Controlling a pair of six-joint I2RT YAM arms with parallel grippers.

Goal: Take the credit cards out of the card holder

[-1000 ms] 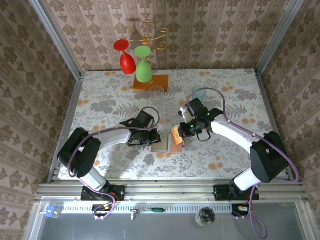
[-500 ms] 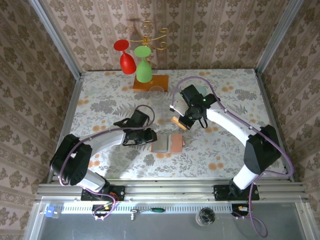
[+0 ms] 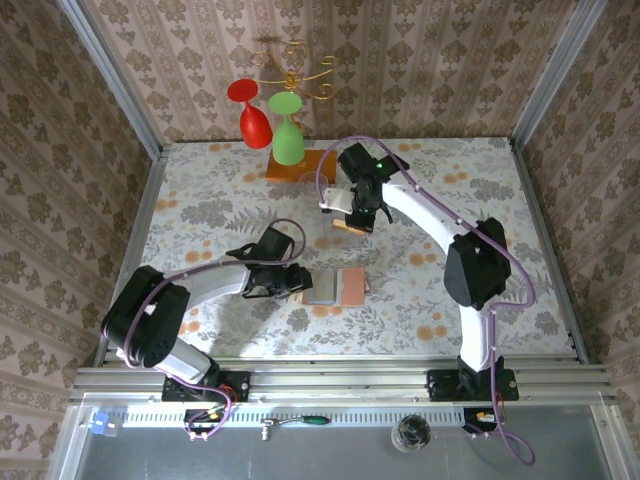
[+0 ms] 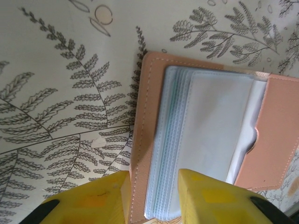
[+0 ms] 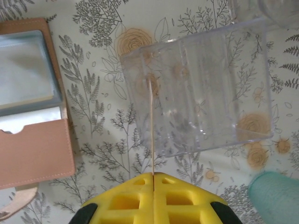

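Salmon-brown card holder [image 3: 338,287] lies open and flat on the floral table [image 3: 200,200], approx mid-table in the top view. There the left claw [image 3: 296,284] sits at the holder's 9 o'clock edge. The right claw [image 3: 352,218] hangs at the holder's 12 o'clock, apart from it, w/ a tan card [image 3: 348,227] at its tip.

Left wrist cam gives detail the top view can't: the yellow fingers [image 4: 88,200] stand a narrow gap apart w/ nothing clamped. The holder's stitched edge and a stack of grey-blue sleeves [image 4: 205,135] run from that gap toward 12 o'clock. A salmon flap [image 4: 273,135] w/ a notch is at 2 o'clock. Can't tell if the fingers touch the holder.

Right wrist cam: the claw is pinched tight on the card, seen edge-on as a thin line rising to 12 o'clock across a clear plastic box [image 5: 205,93] w/ compartments. Can't tell if the card is inside the box or above it. Holder is at 10 o'clock of this claw, well apart; a teal cup [image 5: 275,196] is at 3 o'clock.
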